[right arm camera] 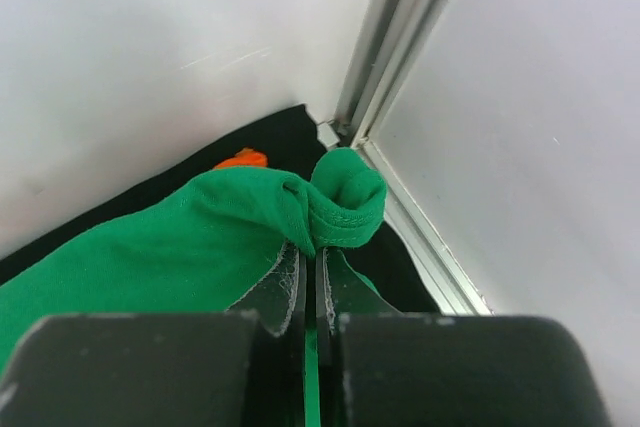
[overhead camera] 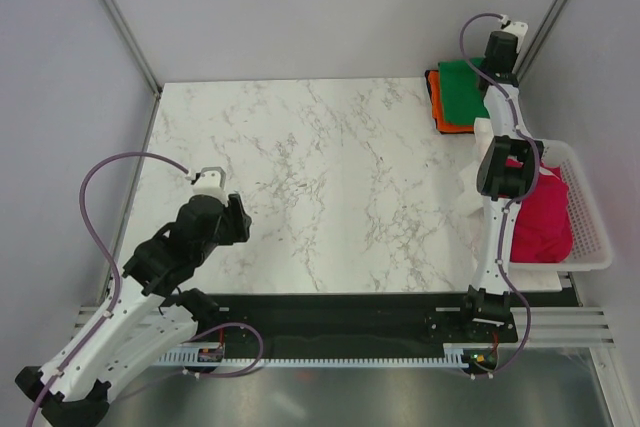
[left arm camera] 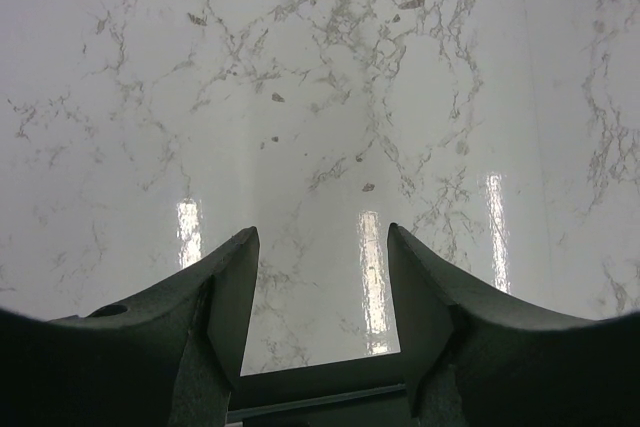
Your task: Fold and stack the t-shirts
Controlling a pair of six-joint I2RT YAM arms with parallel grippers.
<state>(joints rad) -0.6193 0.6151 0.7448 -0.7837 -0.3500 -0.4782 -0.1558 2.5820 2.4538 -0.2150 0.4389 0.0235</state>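
The right end effector (right arm camera: pixel 310 275) is clamped on a bunched fold of the green t-shirt (right arm camera: pixel 190 242), which lies atop the orange t-shirt (overhead camera: pixel 440 109) at the far right corner of the marble bench (overhead camera: pixel 330 177), where pale walls meet; the left end effector (left arm camera: pixel 322 287) hangs open near the left edge; the crimson t-shirt (overhead camera: pixel 545 219) fills the basket (overhead camera: pixel 593 222) at the right edge

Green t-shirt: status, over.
Right end effector shut on green t-shirt, atop orange t-shirt. Left end effector open over marble table. No obstruction seen.

No writing, label, brand, number or sign is legible in any of the views
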